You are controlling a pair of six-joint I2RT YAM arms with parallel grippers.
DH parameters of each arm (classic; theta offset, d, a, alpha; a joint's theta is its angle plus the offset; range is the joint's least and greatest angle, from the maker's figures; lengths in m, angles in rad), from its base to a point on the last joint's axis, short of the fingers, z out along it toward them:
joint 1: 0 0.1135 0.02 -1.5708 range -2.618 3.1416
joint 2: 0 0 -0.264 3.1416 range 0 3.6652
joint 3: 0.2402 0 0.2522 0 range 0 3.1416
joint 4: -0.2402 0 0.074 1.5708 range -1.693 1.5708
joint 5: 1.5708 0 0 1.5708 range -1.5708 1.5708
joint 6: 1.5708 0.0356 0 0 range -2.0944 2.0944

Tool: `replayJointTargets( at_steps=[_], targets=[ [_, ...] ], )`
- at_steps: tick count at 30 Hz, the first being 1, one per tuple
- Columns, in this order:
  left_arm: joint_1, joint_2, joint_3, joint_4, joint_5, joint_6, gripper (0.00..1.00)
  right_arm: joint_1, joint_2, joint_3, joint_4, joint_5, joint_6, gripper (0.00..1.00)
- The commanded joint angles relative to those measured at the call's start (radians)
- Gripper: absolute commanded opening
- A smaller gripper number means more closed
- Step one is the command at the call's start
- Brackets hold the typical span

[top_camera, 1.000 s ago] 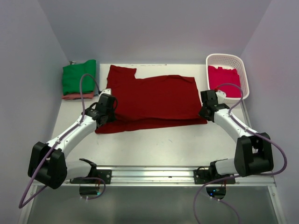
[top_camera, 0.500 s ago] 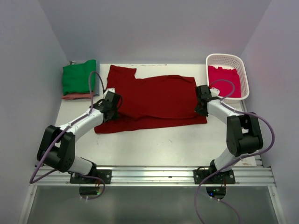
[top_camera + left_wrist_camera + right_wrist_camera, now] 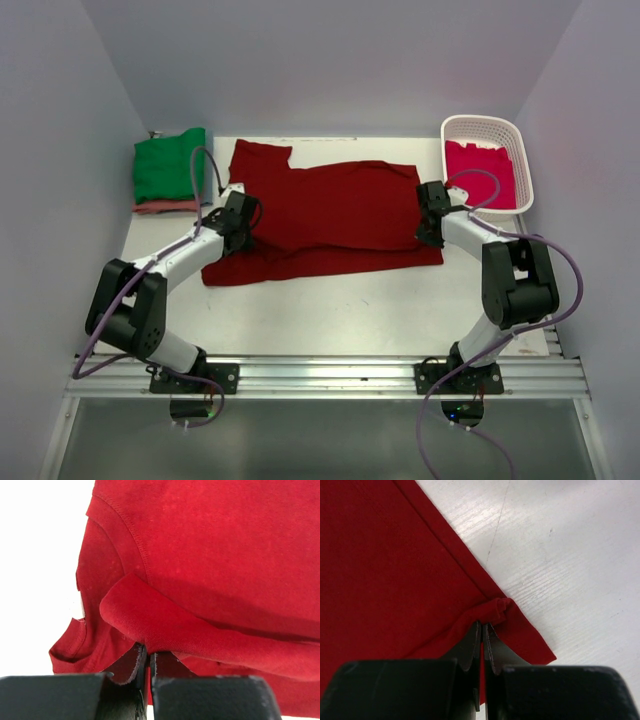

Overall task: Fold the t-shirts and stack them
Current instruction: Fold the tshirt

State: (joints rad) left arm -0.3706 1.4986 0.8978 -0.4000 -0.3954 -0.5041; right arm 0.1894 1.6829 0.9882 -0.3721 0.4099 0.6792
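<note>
While it lies spread flat across the middle of the white surface, the large dark red cloth t-shirt points one short sleeve toward 11 o'clock, and a lower layer of its cloth shows as a strip along its 6 o'clock edge. At the shirt's 9 o'clock side the left tool is clamped on a raised fold of the red cloth, its two dark fingers pressed together with the fabric between them, just beside a stitched sleeve seam. At the shirt's 3 o'clock edge the right tool is likewise pinched tight on the same shirt, holding a small bunched pucker at the hem, with bare surface just beyond. Well apart from the red shirt, at 10 o'clock on the surface, a folded green cloth shirt rests on top of a salmon-pink folded shirt, only the near edge of which shows. At 2 o'clock stands a white plastic lattice basket, and inside it lies a crimson-pink cloth shirt, loosely heaped.
</note>
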Motion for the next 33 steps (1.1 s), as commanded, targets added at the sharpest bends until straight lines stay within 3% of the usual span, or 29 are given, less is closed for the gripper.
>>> replayJointTargets(
  at_steps=[1,29,30,31,33],
  targets=[
    [0.021,0.02,0.038,0.059,-0.037,0.009,0.0,-0.001,-0.002,0.043,0.044,0.05,0.013,0.0],
    [0.068,0.147,0.099,0.125,-0.007,0.036,0.0,0.001,0.057,0.089,0.065,0.058,0.003,0.01],
    [0.07,0.15,0.099,0.13,-0.003,0.036,0.0,-0.001,0.057,0.09,0.062,0.061,0.005,0.06],
    [0.07,0.153,0.099,0.132,-0.002,0.036,0.0,-0.001,0.055,0.086,0.064,0.061,0.006,0.24],
    [0.071,0.152,0.096,0.132,-0.006,0.035,0.23,-0.001,0.043,0.079,0.065,0.06,0.003,0.39]
  ],
)
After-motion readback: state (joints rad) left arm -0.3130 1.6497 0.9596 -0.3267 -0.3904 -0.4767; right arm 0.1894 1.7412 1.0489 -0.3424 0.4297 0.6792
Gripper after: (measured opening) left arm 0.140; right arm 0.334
